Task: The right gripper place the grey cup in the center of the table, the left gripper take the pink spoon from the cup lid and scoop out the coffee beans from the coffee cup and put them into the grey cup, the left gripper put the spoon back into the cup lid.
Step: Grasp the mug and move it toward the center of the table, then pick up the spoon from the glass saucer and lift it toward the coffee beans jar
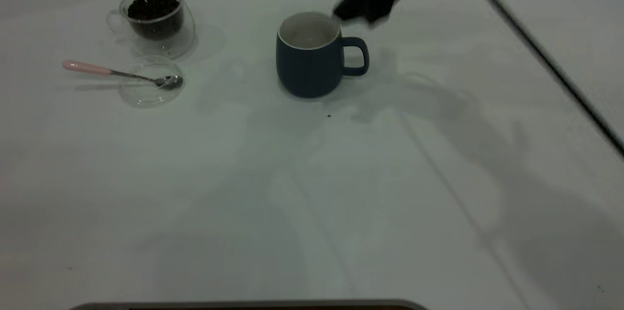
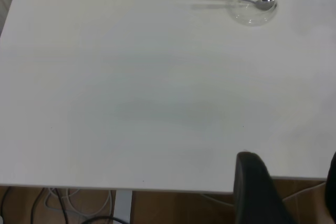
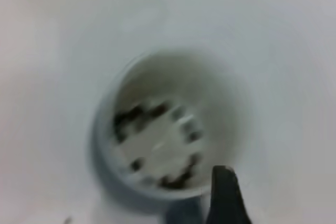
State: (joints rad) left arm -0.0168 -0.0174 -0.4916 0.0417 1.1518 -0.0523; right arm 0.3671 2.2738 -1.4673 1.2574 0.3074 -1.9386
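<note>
Grey cup (image 1: 312, 64) upright mid-table, blurred right gripper (image 1: 363, 3) angled just above its rim, finger spread seemingly unreadable.

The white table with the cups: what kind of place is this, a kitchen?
Probably a lab test bench: a bare white table, a black gripper above the grey cup, loose cables underneath.

Matt slate grey cup (image 1: 309, 70), clear glass coffee cup (image 1: 157, 21), shiny metal-bowled pink spoon (image 1: 122, 74), smooth white table (image 1: 312, 193).

grey cup (image 1: 309, 64) upright mid-table, pink spoon (image 1: 122, 74) across cup lid (image 1: 146, 93)
</note>
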